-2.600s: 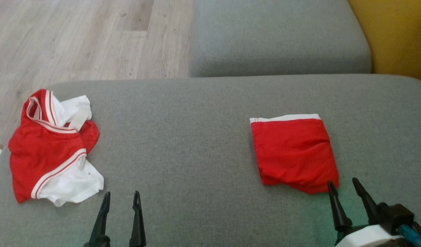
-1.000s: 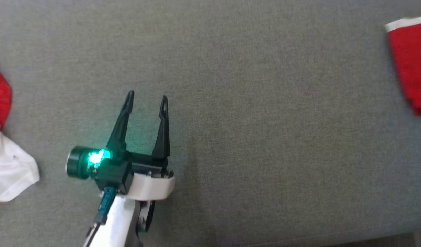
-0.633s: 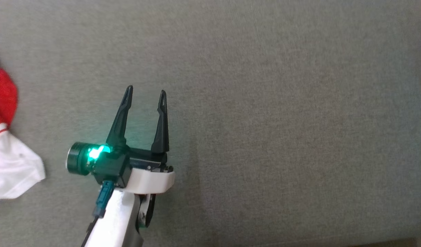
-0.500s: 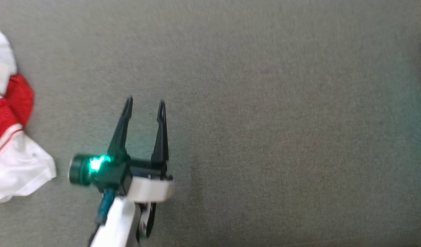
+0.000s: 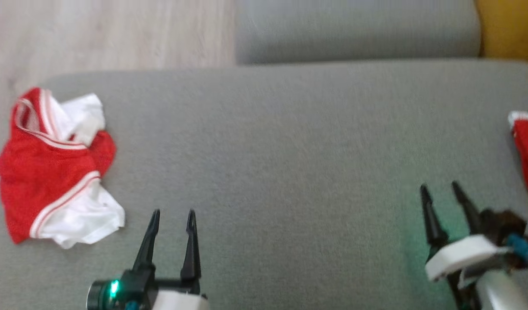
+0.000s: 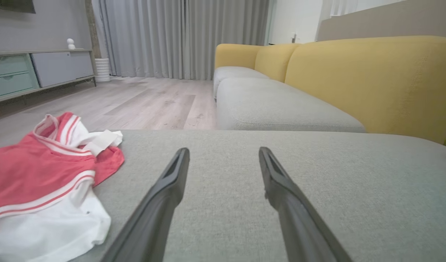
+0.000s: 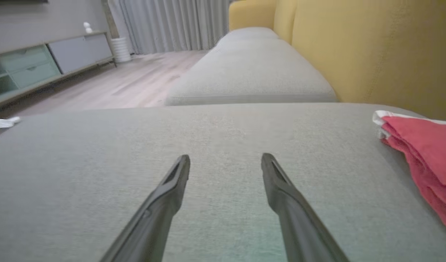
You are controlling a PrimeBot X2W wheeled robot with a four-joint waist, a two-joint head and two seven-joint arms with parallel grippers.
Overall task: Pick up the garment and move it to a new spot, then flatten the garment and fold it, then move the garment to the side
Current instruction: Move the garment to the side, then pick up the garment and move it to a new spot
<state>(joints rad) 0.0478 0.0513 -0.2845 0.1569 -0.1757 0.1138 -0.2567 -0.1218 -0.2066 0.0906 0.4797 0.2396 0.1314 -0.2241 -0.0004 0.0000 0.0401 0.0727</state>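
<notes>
A crumpled red and white garment (image 5: 53, 172) lies at the left end of the grey cushion (image 5: 272, 142), also seen in the left wrist view (image 6: 44, 185). A folded red garment with a white band (image 5: 526, 150) lies at the right edge, in the right wrist view too (image 7: 423, 156). My left gripper (image 5: 172, 213) is open and empty, low over the cushion, right of the crumpled garment (image 6: 223, 151). My right gripper (image 5: 439, 187) is open and empty, left of the folded garment (image 7: 226, 158).
A second grey seat cushion (image 5: 354, 30) lies beyond, with a yellow sofa back (image 6: 372, 76) on the right. Wooden floor (image 5: 109, 30) runs past the cushion's far left edge. A low cabinet (image 6: 34, 69) stands by the wall.
The head camera has swung up and back, so both garments and the right gripper come back into view. The folded red garment now sits farther right than 2.6 s ago. Both grippers stay open.
</notes>
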